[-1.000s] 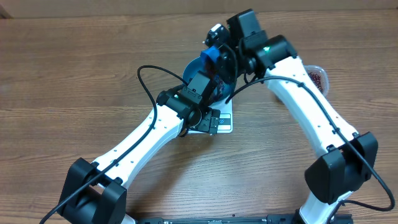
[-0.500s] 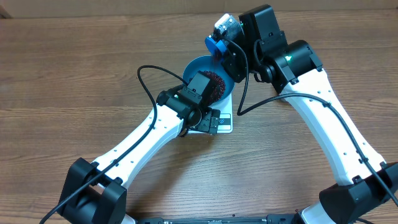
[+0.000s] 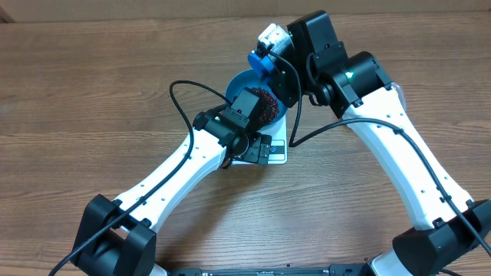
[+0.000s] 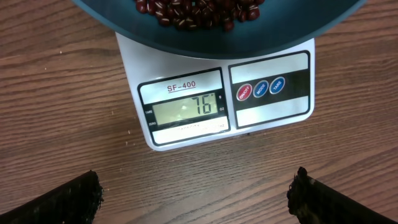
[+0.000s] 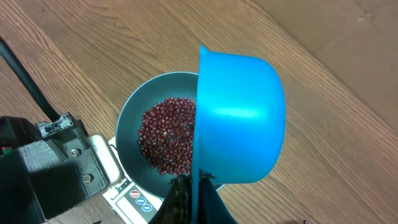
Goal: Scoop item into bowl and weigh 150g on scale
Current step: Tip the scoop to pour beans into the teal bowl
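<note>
The blue bowl (image 3: 244, 83) sits on the white scale (image 3: 278, 150) and holds a heap of red-brown beans (image 3: 265, 103). In the left wrist view the scale (image 4: 267, 115) shows 76 on its display, with the bowl (image 4: 106, 15) and beans (image 4: 199, 9) at the top edge. My left gripper (image 4: 196, 199) hangs open over bare wood in front of the scale. My right gripper (image 5: 196, 190) is shut on the handle of a small blue scoop (image 5: 239, 118). The scoop is tipped on its side over the bowl's far rim (image 5: 127, 115). Its inside is hidden.
The left wrist's black body (image 5: 43, 162) stands close to the bowl's near side. A black cable (image 3: 180, 96) loops out to the left of the left arm. A cardboard strip (image 3: 153, 8) runs along the far table edge.
The right arm has lifted the scoop back from over the bowl to its far rim, so the beans in the bowl now show. The left arm has not moved.
</note>
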